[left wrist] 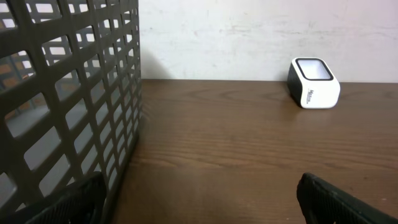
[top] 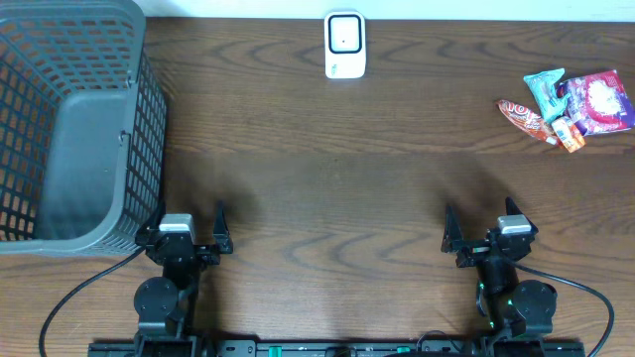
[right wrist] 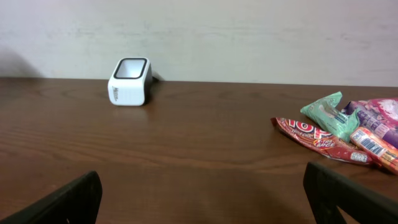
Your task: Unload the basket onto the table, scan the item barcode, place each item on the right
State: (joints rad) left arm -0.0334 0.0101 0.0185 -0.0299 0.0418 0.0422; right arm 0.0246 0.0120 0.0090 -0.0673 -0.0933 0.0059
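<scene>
The white barcode scanner (top: 345,45) stands at the back middle of the table, its window facing up; it also shows in the wrist views as the scanner (left wrist: 314,83) and scanner (right wrist: 130,82). The items lie in a small pile at the back right: a red packet (top: 523,117), a teal packet (top: 545,87), a pink bag (top: 600,102) and a small orange packet (top: 569,134). Right wrist view: red packet (right wrist: 314,138), teal packet (right wrist: 328,113). My left gripper (top: 186,226) (left wrist: 199,186) and right gripper (top: 483,223) (right wrist: 202,180) rest near the front edge, both open and empty, far from the items.
A large grey mesh basket (top: 151,129) fills the left side, right beside my left gripper; its wall (left wrist: 68,106) takes up the left of that wrist view. Bare brown wood lies between the grippers and the scanner. A pale wall runs behind the table.
</scene>
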